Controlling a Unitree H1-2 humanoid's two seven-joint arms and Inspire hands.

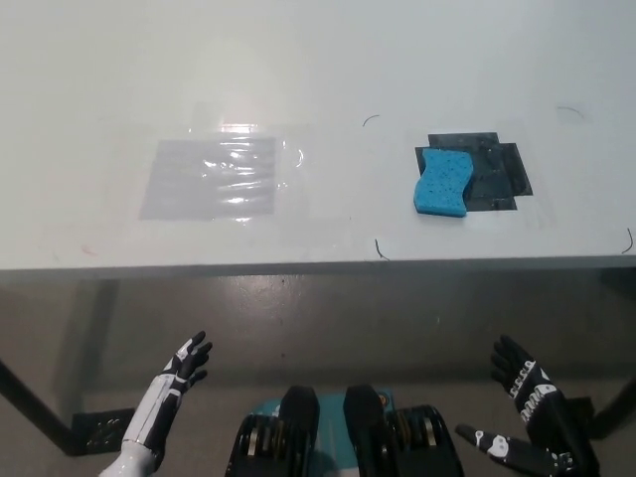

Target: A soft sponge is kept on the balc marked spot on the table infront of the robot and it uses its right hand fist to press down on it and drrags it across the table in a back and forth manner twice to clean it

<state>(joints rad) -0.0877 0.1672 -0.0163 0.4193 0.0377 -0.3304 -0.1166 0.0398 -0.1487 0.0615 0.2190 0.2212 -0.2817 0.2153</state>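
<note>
No readable text, label, brand, number or sign shows anywhere on the white table [318, 60] or its contents.

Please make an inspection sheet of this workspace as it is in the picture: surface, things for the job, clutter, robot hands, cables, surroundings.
Surface: white table, small pen marks, shiny clear film patch at left.
Job's things: blue sponge lies on the left part of the black marked spot, untouched.
Clutter: nothing seen.
Robot hands: white left robot hand open, below table edge; black right robot hand open, below table edge, not yet a fist.
Cables: nothing seen.
Surroundings: grey floor, table legs.
</note>
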